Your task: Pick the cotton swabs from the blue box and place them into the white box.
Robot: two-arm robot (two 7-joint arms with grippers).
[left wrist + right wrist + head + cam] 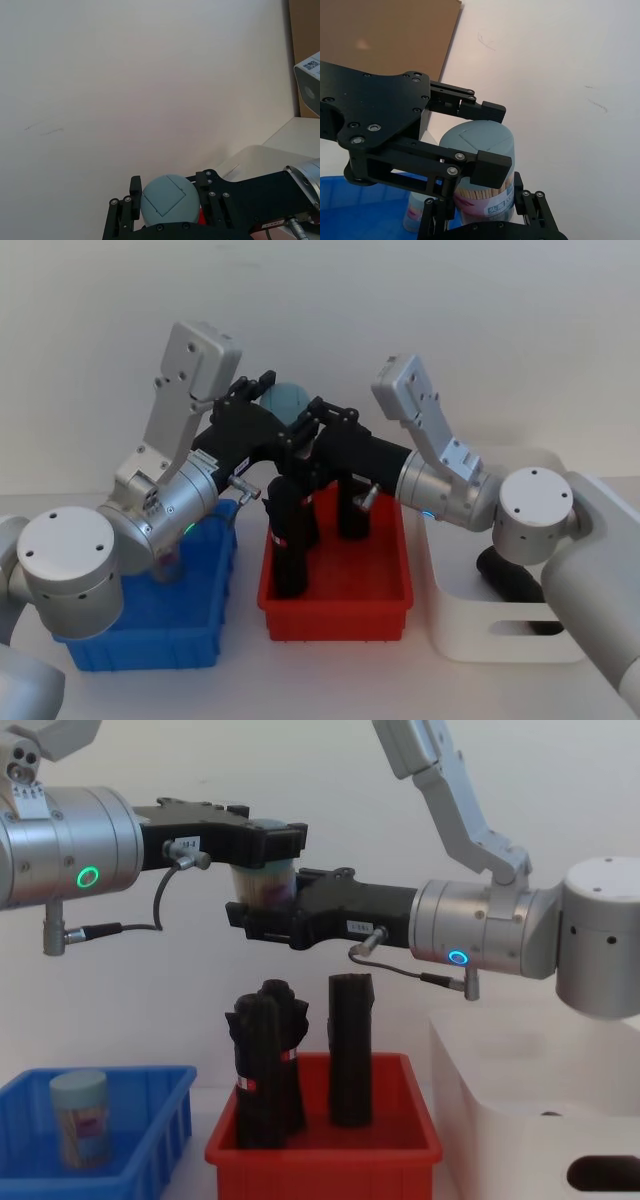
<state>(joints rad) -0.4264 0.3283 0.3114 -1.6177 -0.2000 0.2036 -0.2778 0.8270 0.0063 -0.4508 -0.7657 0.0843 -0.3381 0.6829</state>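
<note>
A tub of cotton swabs (264, 880) hangs in the air above the red bin (325, 1145), caught between both arms at once. The left gripper (262, 842) reaches in from the blue-box side and its jaws close on the upper part of the tub, near the pale blue lid. The right gripper (266, 916) comes from the white-box side with its jaws closed around the lower, labelled part. This double hold looks like a hand-over: the blue box (150, 1145) sits toward the left edge of the tabletop and the white box (500, 1120) toward the right edge, so the tub probably passes from one arm to the other halfway across.

The chest view gives the stacking plainly, left jaws above right jaws, and it shows a second tub (80, 1118) standing upright in the blue box, waiting its turn. The head view hides most of that bin behind the left arm, but shows the three bins in a row and a dark roll lying inside the white box. The right wrist view shows the sticks and pink-marked label through the clear wall, with dark fingers (487, 167) pressed against the tub's side. The left wrist view adds only the lid seen from above.
</note>
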